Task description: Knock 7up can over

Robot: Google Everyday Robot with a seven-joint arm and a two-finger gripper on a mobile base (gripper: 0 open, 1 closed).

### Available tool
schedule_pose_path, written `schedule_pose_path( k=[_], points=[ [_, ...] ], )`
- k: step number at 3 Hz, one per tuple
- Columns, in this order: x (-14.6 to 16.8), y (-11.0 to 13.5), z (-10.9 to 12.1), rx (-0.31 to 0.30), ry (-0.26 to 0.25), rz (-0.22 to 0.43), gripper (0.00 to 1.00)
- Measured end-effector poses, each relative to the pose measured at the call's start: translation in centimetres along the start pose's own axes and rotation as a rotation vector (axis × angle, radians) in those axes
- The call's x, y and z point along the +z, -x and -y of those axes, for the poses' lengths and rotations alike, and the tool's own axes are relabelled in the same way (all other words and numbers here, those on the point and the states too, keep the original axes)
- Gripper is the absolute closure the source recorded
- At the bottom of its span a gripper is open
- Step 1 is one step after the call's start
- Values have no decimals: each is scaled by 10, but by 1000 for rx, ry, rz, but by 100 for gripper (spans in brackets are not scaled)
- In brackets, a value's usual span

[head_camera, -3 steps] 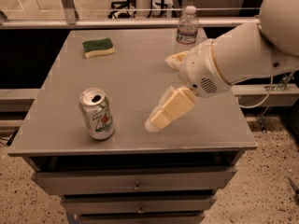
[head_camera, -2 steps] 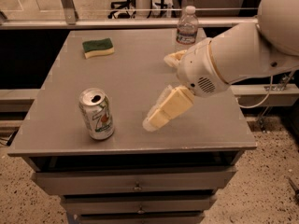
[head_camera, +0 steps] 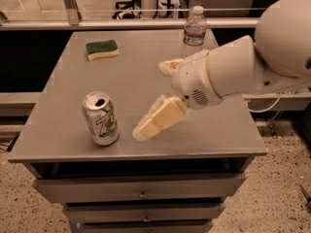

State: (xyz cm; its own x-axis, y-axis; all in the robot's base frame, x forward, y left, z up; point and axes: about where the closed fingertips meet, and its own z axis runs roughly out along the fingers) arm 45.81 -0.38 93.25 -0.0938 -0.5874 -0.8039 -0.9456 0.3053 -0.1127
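- The bench (head_camera: 63, 130) is a grey top with drawers under its front edge.
- The 7up can (head_camera: 100, 119) stands upright on the bench close to the front edge, on the left half. Its opened top is showing and its label faces the front.
- A green and yellow sponge (head_camera: 102, 49) lies flat straight behind the can, well apart from it.
- My tool (head_camera: 150, 99) hangs just right of the can, near it but not touching. It is spread wide and grips nothing.
- The near finger (head_camera: 160, 120) slopes down and to the left, and its tip points at the can's lower half. I cannot tell if the tip touches the surface.
- The far finger (head_camera: 169, 66) sits farther back than the can and higher in view.
- My wrist (head_camera: 194, 84), a rounded white housing, is right of the can and above the bench.
- A clear water bottle (head_camera: 194, 30) stands upright well behind and to the right of the can, beyond my wrist.
- My forearm (head_camera: 233, 69) runs up and to the right, away from the can, to a big domed joint (head_camera: 286, 38) past the bench's right edge.
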Motion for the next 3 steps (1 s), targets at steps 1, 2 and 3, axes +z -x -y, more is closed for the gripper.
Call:
schedule_pose_path(
  k=[1,2,3],
  points=[
    [38,16,-2,21,5,114,0],
    [72,26,-3,41,12,200,0],
    [107,25,-4,64,10,282,0]
  ],
)
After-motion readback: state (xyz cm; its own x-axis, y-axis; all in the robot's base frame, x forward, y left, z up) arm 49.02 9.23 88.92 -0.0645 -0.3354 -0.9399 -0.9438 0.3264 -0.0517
